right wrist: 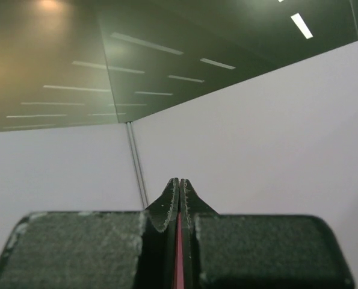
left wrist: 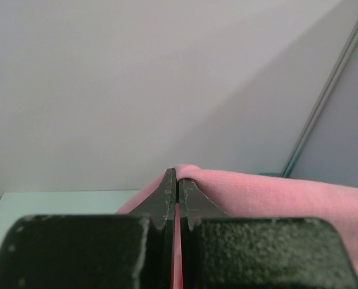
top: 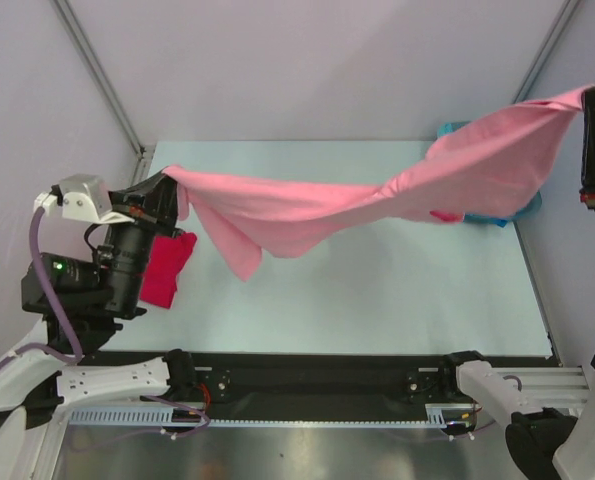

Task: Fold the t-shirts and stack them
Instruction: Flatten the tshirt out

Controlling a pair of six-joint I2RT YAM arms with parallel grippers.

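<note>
We see the pink shirt (top: 377,200) held up in the air, stretched across the table (top: 377,310) from the near left to the far right. Its left end sits lower and its right end rises to the upper right corner of the overhead view. The cloth is plain and soft, creased in long diagonal folds, and it sags in the middle. One loose flap droops down toward the table left of centre; whether it touches the surface we cannot tell.

The left gripper (top: 169,197) is clamped on the left end. In its wrist view the fingers (left wrist: 168,195) press together with pink cloth bunched just past their tips. The right gripper (top: 589,100) pinches the right end, and its wrist view shows the jaws closed on a thin strip of cloth.

A crimson shirt (top: 167,268) lies on the table at the left, just beside the left arm (top: 117,265), which covers part of it. At the far right corner of the table a teal thing (top: 512,214) shows at two edges, and the hanging pink shirt hides most of it, so we cannot tell whether it is cloth or plastic. Pale walls (top: 307,60) close in the table.
</note>
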